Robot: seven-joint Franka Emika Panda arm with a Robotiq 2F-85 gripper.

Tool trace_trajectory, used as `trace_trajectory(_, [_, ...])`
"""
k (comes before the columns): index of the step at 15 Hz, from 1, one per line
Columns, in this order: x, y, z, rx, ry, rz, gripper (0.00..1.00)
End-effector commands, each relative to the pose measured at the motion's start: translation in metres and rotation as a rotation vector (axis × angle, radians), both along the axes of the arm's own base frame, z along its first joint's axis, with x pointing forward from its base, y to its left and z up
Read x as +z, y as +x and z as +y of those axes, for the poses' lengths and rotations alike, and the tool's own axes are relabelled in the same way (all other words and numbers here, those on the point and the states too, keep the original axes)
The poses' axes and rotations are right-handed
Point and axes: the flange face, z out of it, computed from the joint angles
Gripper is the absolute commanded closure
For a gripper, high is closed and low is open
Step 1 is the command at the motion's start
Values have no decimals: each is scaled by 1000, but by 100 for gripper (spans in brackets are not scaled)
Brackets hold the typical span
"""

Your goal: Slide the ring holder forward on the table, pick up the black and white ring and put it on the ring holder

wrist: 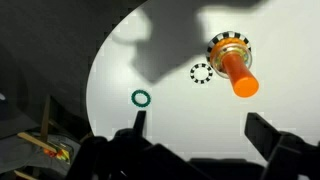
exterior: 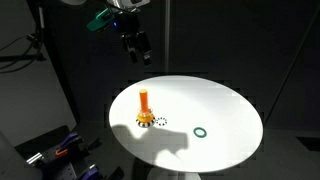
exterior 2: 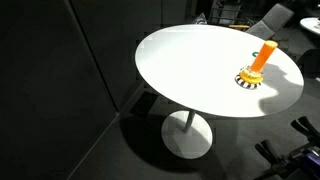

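Note:
The ring holder, an orange peg (exterior: 144,100) on a round yellowish base, stands upright on the white round table (exterior: 220,105); it also shows in an exterior view (exterior 2: 261,55) and in the wrist view (wrist: 236,72). The black and white ring (exterior: 161,122) lies flat on the table just beside the base, apart from it in the wrist view (wrist: 201,72). My gripper (exterior: 136,48) hangs high above the table, well clear of both. In the wrist view its fingers (wrist: 200,125) are spread wide and empty.
A plain green ring (exterior: 200,131) lies flat on the table away from the holder, also in the wrist view (wrist: 141,98). The surroundings are dark. Cluttered equipment sits by the table's edge (exterior: 60,150).

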Motion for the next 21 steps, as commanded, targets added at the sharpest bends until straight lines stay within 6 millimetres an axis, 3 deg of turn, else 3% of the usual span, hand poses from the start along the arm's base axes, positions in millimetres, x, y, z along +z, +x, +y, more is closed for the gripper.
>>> trace_trajectory(1, [1, 0, 0, 0, 0, 1, 0])
trace_trajectory(4, [1, 0, 0, 0, 0, 1, 0])
trace_trajectory(8, [-18, 7, -5, -20, -1, 57, 0])
trace_trajectory(21, [-133, 19, -42, -66, 73, 280, 0])
